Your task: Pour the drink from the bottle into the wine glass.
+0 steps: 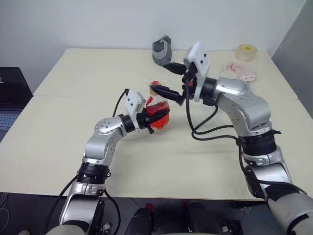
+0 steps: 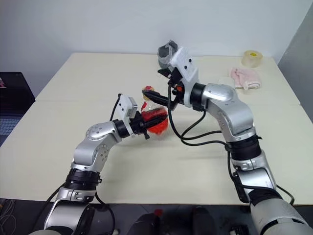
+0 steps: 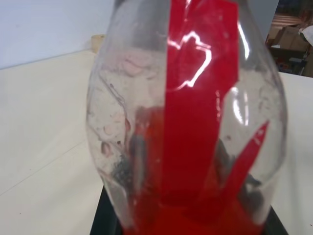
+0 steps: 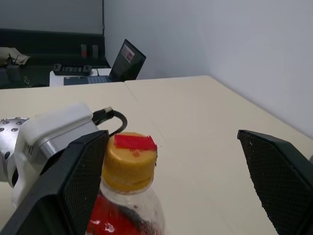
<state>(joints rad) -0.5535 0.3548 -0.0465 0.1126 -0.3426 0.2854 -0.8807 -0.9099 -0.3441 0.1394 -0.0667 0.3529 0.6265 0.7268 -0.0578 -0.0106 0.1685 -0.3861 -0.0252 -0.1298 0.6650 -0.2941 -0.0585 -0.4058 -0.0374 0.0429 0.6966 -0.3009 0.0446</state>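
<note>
**Bottle clamped at mid-desk, cap between spread fingers**

At the middle of the desk (image 1: 58, 127), in the head views, the left gripper (image 1: 155, 117) holds the bottle (image 1: 157, 116) upright, its black fingers closed tight around the clear body with the drink (image 1: 159, 124) showing bright red inside. The right gripper (image 1: 168, 81) comes in from the far right side at cap height, jaws spread wide. Near the far edge sits a grey cup-like object (image 1: 162, 50); toward the far right corner lie a roll of tape (image 1: 247, 52) and a pink cloth (image 1: 242, 71).

From the left wrist, the bottle's clear wall and red label (image 3: 198, 98) stand right up against the camera, red liquid pooled low in it.

From the right wrist, the yellow-tan cap (image 4: 129, 161), a red strip stuck on its top, sits just beside one of the spread fingers (image 4: 73, 181), the other well apart; a laptop (image 4: 120, 66) is open on another table beyond
</note>
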